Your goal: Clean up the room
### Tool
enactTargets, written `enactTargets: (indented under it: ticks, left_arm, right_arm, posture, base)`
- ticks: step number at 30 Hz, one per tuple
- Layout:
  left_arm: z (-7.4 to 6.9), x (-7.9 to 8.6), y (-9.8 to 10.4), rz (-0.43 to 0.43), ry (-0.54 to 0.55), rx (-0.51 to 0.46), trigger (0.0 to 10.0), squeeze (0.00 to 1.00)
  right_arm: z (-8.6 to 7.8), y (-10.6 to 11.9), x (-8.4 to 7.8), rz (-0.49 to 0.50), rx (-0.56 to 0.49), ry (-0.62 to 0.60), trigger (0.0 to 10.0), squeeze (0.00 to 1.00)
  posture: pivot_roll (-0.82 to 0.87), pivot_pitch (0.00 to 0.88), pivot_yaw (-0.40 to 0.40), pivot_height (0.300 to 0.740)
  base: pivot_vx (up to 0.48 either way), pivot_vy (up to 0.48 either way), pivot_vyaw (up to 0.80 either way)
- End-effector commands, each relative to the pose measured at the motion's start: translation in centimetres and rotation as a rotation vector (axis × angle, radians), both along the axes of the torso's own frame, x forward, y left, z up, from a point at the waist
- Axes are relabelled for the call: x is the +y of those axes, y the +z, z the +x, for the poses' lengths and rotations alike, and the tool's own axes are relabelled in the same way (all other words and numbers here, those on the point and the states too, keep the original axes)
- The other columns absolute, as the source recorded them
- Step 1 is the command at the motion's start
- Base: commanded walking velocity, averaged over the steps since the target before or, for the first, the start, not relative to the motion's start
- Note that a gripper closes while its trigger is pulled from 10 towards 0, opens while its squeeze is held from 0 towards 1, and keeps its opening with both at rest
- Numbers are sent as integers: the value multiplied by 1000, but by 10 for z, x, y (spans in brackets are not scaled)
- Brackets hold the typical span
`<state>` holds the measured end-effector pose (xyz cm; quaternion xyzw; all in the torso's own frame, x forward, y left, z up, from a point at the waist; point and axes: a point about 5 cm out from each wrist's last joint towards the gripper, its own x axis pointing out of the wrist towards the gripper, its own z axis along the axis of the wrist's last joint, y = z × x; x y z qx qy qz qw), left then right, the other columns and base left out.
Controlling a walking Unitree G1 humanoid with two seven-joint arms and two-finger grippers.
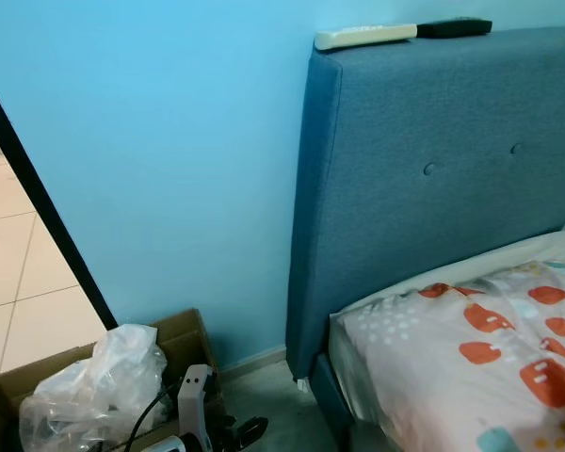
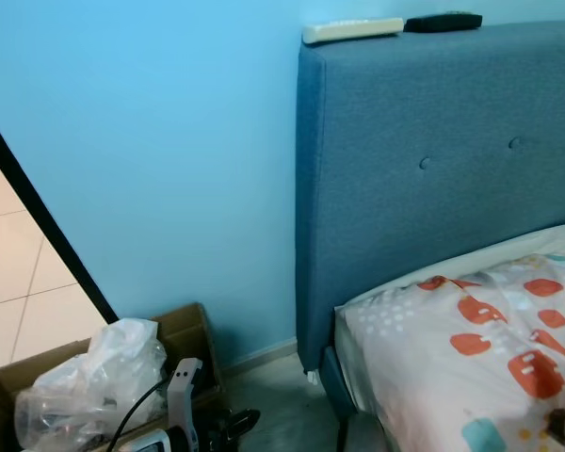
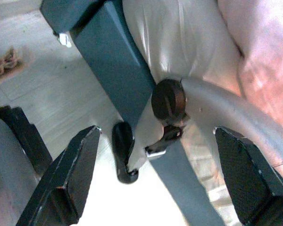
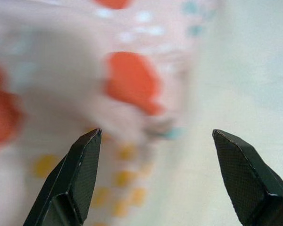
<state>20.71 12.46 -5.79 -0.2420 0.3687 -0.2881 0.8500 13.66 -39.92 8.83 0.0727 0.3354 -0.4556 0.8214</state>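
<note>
Two remotes, one white (image 1: 365,36) and one black (image 1: 455,27), top the headboard (image 1: 433,179); both grippers' fingers spread empty.

The left gripper (image 3: 155,176) has two long black fingers (image 3: 68,181) with a finely textured surface and wedge-shaped tips. The right gripper (image 4: 155,176) matches it (same tapered black fingers). A silver-grey bracket (image 1: 195,400) carries a black cable.

blue wall (image 1: 169,169) — upholstered headboard (image 1: 443,160) | tiled floor (image 1: 19,273)
</note>
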Motion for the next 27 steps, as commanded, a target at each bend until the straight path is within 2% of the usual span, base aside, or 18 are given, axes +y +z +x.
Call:
enactTargets:
  ticks: [1, 2, 3, 4, 5, 7, 9, 11, 12, 14, 16, 18, 19, 23, 25, 27]
  left_arm:
    - [-5, 4, -3, 14, -12, 10, 10000, 0]
    - [-5, 4, -3, 14, -12, 10, 10000, 0]
    - [-6, 4, -4, 17, -14, 12, 10000, 0]
    - [-6, 4, -4, 17, -14, 12, 10000, 0]
    - [-7, 5, -4, 18, -13, 14, 10000, 0]
    - [-9, 6, -5, 25, -14, 18, 10000, 0]
    - [-9, 7, -5, 28, -16, 18, 10000, 0]
    - [-10, 6, -6, 34, -15, 17, 10000, 0]
    - [-10, 6, -6, 34, -15, 17, 10000, 0]
    - [-9, 6, -5, 38, -12, 14, 10000, 0]
    - [-9, 7, -5, 39, -12, 12, 10000, 0]
    - [-9, 8, -5, 40, -6, 11, 10000, 0]
    - [-9, 10, -5, 45, 3, 10, 10000, 0]
    - [-9, 12, -5, 49, 3, 9, 10000, 0]
    - [-9, 16, -5, 57, 12, 2, 10000, 0]
    - [-8, 18, -5, 61, 19, -4, 10000, 0]
  right_arm:
    - [-14, 23, -13, -92, 52, -59, 10000, 0]
    - [-14, 23, -13, -92, 52, -59, 10000, 0]
    - [-23, 29, -19, -127, 89, -90, 10000, 0]
    - [-23, 29, -19, -127, 89, -90, 10000, 0]
    - [-32, 28, -21, -137, 113, -123, 10000, 0]
    - [-43, 13, -18, -120, 105, -209, 10000, 0]
    - [-45, 7, -15, -109, 88, -242, 10000, 0]
    - [-48, -15, -9, -90, 96, -334, 10000, 0]
    - [-48, -15, -9, -90, 96, -334, 10000, 0]
    - [-51, -34, 2, -73, 136, -386, 10000, 0]
    - [-52, -35, 4, -73, 152, -388, 10000, 0]
    - [-48, -35, 4, -78, 130, -393, 10000, 0]
    - [-37, -35, 2, -105, 90, -396, 10000, 0]
    - [-32, -36, 1, -116, 75, -403, 10000, 0]
    - [-8, -36, -2, -148, 2, -376, 10000, 0]
    - [6, -37, -4, -163, -32, -369, 10000, 0]
  posture:
    - [-58, 65, -30, 561]
    - [-58, 65, -30, 561]
    - [-60, 67, -31, 561]
    - [-60, 67, -31, 561]
    - [-64, 72, -30, 561]
    - [-67, 80, -26, 561]
    - [-67, 82, -24, 561]
    - [-60, 84, -24, 561]
    - [-60, 84, -24, 561]
    - [-51, 88, -25, 561]
    - [-50, 88, -26, 561]
    - [-47, 93, -19, 561]
    - [-43, 95, -17, 561]
    - [-43, 95, -17, 561]
    - [-13, 112, -4, 561]
    - [-10, 114, -4, 561]
  base:
    - [0, 0, 0]
    - [0, 0, 0]
    - [0, 0, 0]
    - [0, 0, 0]
    - [0, 0, 0]
    - [0, 0, 0]
    - [0, 0, 0]
    - [0, 0, 0]
    - [0, 0, 0]
    - [0, 0, 0]
    - [0, 0, 0]
    - [0, 0, 0]
    - [0, 0, 0]
    - [0, 0, 0]
    - [0, 0, 0]
    - [0, 0, 0]
